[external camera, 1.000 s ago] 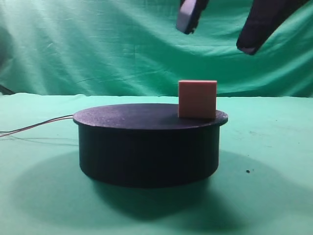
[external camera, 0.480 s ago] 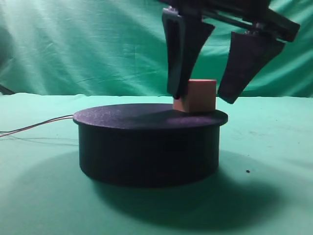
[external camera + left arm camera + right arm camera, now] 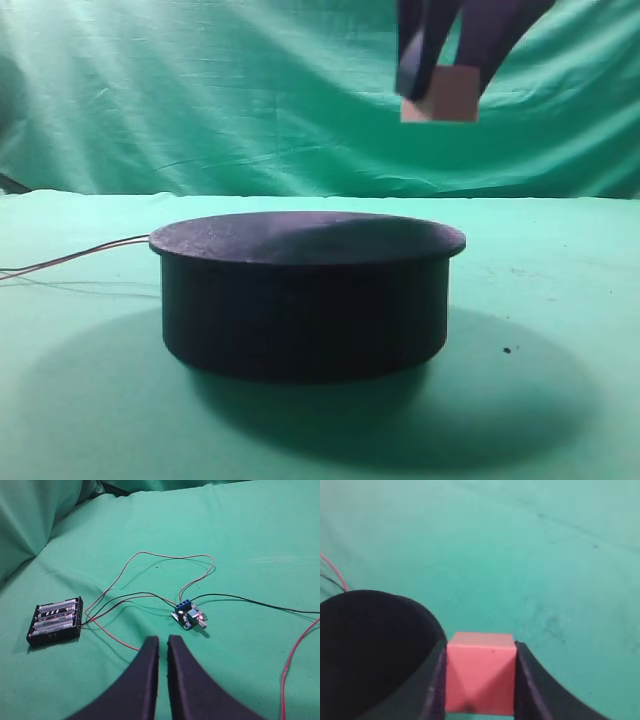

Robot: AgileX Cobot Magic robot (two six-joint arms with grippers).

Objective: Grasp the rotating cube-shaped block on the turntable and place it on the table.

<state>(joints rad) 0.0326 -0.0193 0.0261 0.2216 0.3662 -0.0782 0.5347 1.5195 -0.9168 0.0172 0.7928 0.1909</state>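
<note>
The salmon-pink cube-shaped block [image 3: 445, 98] hangs in the air above the right side of the black turntable [image 3: 306, 292], clear of its top. My right gripper [image 3: 443, 92] is shut on it, one dark finger on each side. In the right wrist view the block [image 3: 480, 672] fills the gap between the fingers [image 3: 532, 680], with the turntable [image 3: 370, 650] at lower left and the green table [image 3: 545, 555] beyond. My left gripper [image 3: 162, 642] hovers over the green cloth, its jaws nearly together with nothing between them.
Thin wires [image 3: 70, 262] run left from the turntable's side. In the left wrist view a black battery holder [image 3: 55, 621] and a small blue circuit board [image 3: 189, 616] lie on the cloth, joined by looping red and black wires [image 3: 150, 597].
My right gripper came down around the block on the turntable, closed on it and lifted it up off the disc. The turntable top is now bare.
</note>
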